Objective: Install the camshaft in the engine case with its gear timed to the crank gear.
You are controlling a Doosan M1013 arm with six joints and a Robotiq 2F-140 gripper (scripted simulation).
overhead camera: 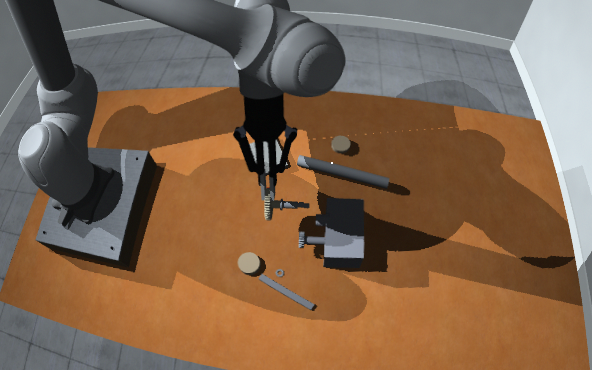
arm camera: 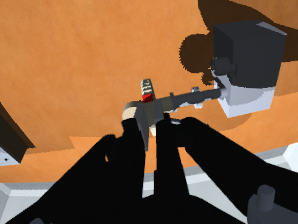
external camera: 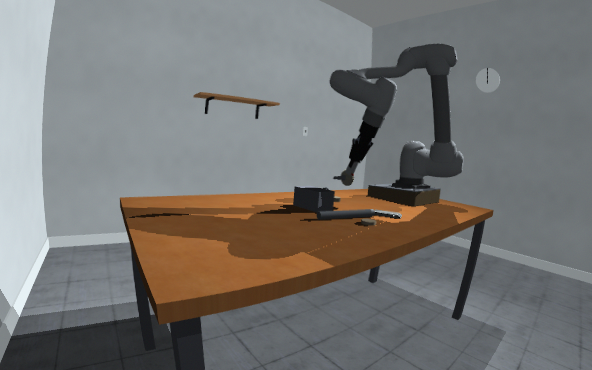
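Observation:
My gripper [overhead camera: 268, 192] is shut on the camshaft [overhead camera: 282, 205] and holds it in the air above the table. The camshaft's big tan gear [overhead camera: 268, 207] hangs under the fingers and its grey shaft points right, toward the engine case [overhead camera: 343, 233]. The case stands upright on the table, with the small crank gear [overhead camera: 301, 240] sticking out on its left side. In the wrist view the camshaft [arm camera: 166, 102] lies across my fingertips, a red mark shows on its gear, and the shaft tip is close to the case [arm camera: 248, 66]. In the exterior view the gripper [external camera: 345, 175] is above and beside the case [external camera: 313, 197].
A long dark cylinder [overhead camera: 343, 172] lies behind the case. Two tan discs [overhead camera: 340, 144] [overhead camera: 249, 262], a small washer [overhead camera: 280, 272] and a flat grey bar [overhead camera: 287, 292] lie on the table. My arm's base block [overhead camera: 95, 207] stands at the left.

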